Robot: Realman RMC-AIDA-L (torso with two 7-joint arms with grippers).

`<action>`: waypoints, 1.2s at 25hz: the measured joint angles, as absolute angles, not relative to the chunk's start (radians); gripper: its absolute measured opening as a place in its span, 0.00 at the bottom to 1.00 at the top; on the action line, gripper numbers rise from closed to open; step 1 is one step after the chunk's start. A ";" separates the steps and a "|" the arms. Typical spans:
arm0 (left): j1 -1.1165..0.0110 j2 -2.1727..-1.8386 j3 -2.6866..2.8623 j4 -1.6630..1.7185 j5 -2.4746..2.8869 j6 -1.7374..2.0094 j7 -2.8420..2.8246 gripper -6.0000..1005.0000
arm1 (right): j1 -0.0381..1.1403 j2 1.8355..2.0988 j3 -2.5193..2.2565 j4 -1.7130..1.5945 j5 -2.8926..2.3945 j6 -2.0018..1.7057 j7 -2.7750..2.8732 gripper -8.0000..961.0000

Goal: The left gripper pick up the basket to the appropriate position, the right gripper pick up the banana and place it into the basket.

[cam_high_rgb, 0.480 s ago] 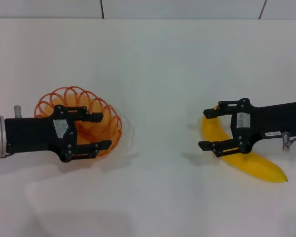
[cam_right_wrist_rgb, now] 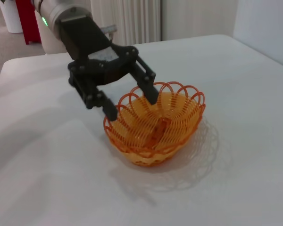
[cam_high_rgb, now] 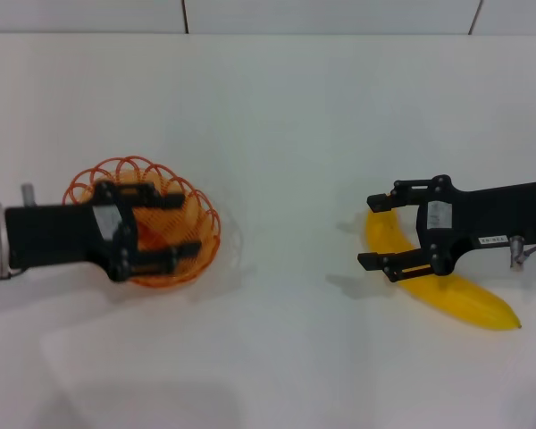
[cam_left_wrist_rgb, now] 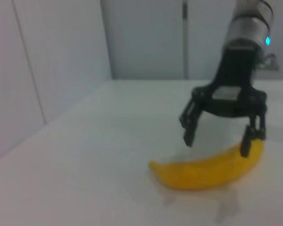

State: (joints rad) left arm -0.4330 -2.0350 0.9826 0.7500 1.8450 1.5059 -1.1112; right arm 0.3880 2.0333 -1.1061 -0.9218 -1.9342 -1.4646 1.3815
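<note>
On the left half of the white worktop (cam_high_rgb: 277,134), one shallow basket (cam_high_rgb: 201,234) of orange looped wire is seen, its rim scalloped and its weave open enough for the surface below to show through. A darker orange strip is seen in its woven bottom in the right wrist view. The left gripper (cam_high_rgb: 180,225), a black claw of open-frame fingers, is spread open over the basket: in the right wrist view both fingers are above it, with no wall lying between them. On the right half, well apart from the basket, one smooth, bright yellow, curved banana (cam_high_rgb: 464,299) is laid flat on the worktop. The right gripper (cam_high_rgb: 372,231), black with white stickers, is held open above the banana, both fingers higher than it, and no grip is made.
</note>
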 joint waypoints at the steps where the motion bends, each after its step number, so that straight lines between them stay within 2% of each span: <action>1: -0.431 -2.035 0.969 0.750 1.830 1.503 -1.122 0.67 | 0.388 2.033 -1.107 -0.922 -1.934 -1.465 1.382 0.87; 11: -0.416 -2.016 0.735 0.865 1.873 1.458 -1.459 0.67 | 0.388 2.034 -1.101 -0.922 -1.934 -1.466 1.393 0.87; 20: -0.517 -1.941 0.716 0.900 2.120 1.430 -1.767 0.67 | 0.397 2.034 -1.108 -0.922 -1.934 -1.467 1.406 0.87; 30: -0.602 -1.955 0.716 0.841 2.322 1.385 -1.794 0.67 | 0.405 2.034 -1.109 -0.922 -1.939 -1.471 1.415 0.87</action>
State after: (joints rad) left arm -0.6024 -1.9555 0.7156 0.8410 2.3223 1.3845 -1.7943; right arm 0.4054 2.0341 -1.1093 -0.9219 -1.9387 -1.4707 1.4154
